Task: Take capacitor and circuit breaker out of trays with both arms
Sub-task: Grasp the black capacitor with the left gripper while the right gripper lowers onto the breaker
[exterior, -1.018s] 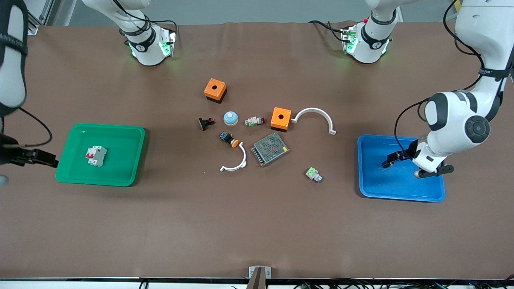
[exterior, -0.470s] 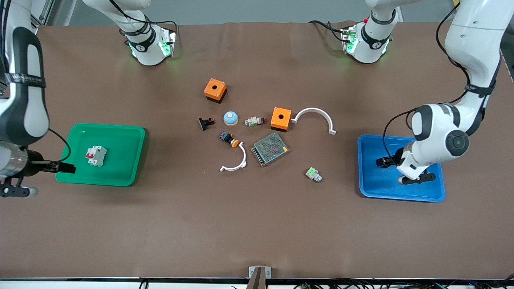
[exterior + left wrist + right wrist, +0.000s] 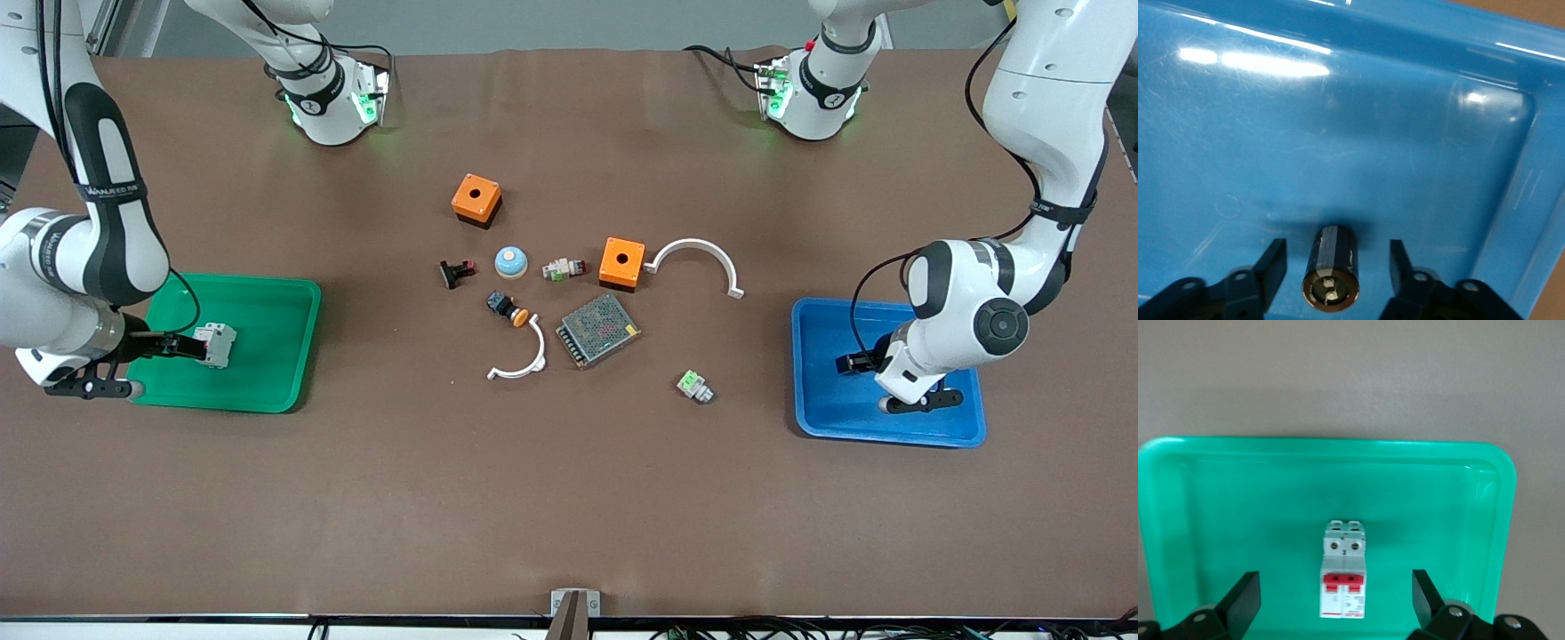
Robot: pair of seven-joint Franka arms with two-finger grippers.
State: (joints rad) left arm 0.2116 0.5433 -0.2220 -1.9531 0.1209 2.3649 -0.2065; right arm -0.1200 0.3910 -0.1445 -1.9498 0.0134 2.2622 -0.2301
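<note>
The breaker (image 3: 216, 344), a white block with red levers, lies in the green tray (image 3: 267, 289) at the right arm's end of the table. My right gripper (image 3: 182, 347) is open and still well above the tray, coming down over the breaker. In the right wrist view the breaker (image 3: 1345, 579) lies between its spread fingers (image 3: 1245, 599), untouched, on the green tray (image 3: 1185, 493). My left gripper (image 3: 849, 363) is open over the blue tray (image 3: 822, 418). In the left wrist view the capacitor (image 3: 1331, 268), a black stubby cylinder, lies on the blue tray (image 3: 1338, 100) between the open fingers (image 3: 1271, 267), apart from both. In the front view the capacitor is hidden.
Mid-table lie two orange boxes (image 3: 476, 197) (image 3: 621, 260), two white arcs (image 3: 698, 258) (image 3: 520, 356), a metal mesh box (image 3: 598, 330), a green-and-white part (image 3: 693, 386), a blue dome (image 3: 511, 260), a black push button with an orange cap (image 3: 507, 308) and a black clip (image 3: 456, 272).
My right gripper has swung in from the table's end over the green tray towards the breaker. My left gripper has shifted a little within the blue tray.
</note>
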